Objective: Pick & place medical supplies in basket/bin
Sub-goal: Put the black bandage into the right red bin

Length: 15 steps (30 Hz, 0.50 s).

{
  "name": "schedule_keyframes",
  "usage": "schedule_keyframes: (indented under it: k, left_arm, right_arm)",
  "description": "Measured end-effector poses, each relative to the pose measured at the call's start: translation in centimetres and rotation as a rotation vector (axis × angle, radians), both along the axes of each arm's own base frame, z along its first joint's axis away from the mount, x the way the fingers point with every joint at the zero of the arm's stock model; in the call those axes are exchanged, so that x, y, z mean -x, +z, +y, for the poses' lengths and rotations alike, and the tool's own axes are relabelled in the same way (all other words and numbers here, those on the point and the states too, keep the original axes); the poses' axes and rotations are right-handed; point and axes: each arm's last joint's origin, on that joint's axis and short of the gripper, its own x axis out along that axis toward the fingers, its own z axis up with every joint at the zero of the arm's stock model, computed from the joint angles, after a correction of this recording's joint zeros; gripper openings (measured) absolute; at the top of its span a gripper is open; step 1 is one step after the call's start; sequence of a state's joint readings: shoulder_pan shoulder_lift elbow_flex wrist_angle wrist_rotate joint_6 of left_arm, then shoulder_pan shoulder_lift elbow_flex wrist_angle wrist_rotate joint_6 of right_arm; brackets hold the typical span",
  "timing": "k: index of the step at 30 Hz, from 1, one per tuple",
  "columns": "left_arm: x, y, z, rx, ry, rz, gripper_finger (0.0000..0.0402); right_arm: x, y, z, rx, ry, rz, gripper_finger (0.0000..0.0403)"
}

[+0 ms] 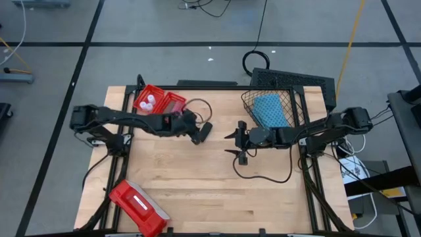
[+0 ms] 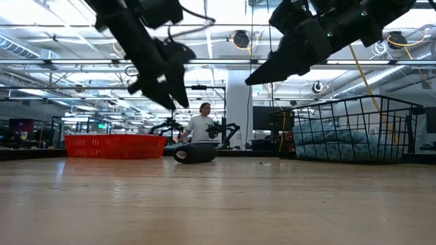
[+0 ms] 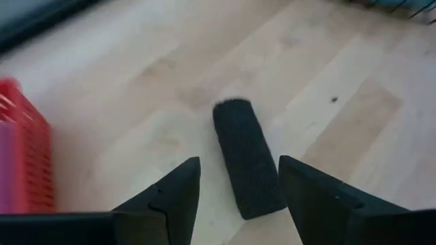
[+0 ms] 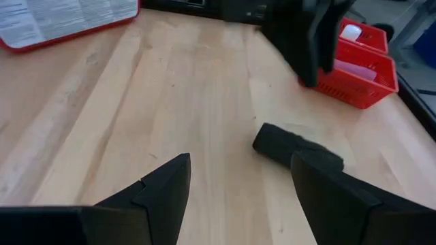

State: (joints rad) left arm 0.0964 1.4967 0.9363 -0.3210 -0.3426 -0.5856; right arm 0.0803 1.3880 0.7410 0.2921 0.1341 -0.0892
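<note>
Left gripper (image 3: 238, 194) open above black roll (image 3: 247, 158) — right gripper (image 4: 238, 190) open, nearby

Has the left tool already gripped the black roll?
No: in the left wrist view the black roll lies on the table, with the open left tool above it, not closed on it.

The worktop (image 1: 197, 178) was a pale wooden slab with visible planks. At its back left edge sat the red bin (image 1: 160, 101), two compartments side by side — white pieces (image 1: 147, 102) showed in the left one. Near the back right corner stood the black wire basket (image 1: 297, 99). A black roll (image 1: 205, 130) lay on the bare wood near the middle, between bin and basket. At the front left corner lay a flat red case (image 1: 138, 205) with a white label — slightly over the edge.
</note>
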Motion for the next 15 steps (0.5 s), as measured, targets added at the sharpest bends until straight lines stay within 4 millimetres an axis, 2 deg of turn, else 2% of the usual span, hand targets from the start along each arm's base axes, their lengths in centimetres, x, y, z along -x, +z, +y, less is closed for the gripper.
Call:
schedule_keyframes:
  k: [3, 7, 10, 15]
  left_arm:
    - [-1.0, -1.7, -0.4, 0.041, 0.041, 0.006, 0.0199]
    - [-2.3, -3.4, 0.2, 0.146, 0.052, -0.04, 0.0207]
    - [-3.2, -4.6, 0.7, 0.206, 0.025, -0.068, 0.0236]
    - [-3.7, -6.5, 1.2, 0.207, 0.041, -0.038, 0.0297]
  right_arm:
    - [0.1, 0.1, 0.0, -0.014, -0.005, -0.001, 0.0242]
    - [0.2, 0.1, 0.0, -0.022, -0.01, 0.007, 0.0242]
    - [0.2, 0.1, 0.0, -0.021, -0.01, 0.013, 0.0242]
    - [0.2, 0.1, 0.0, -0.021, -0.01, 0.012, 0.0242]
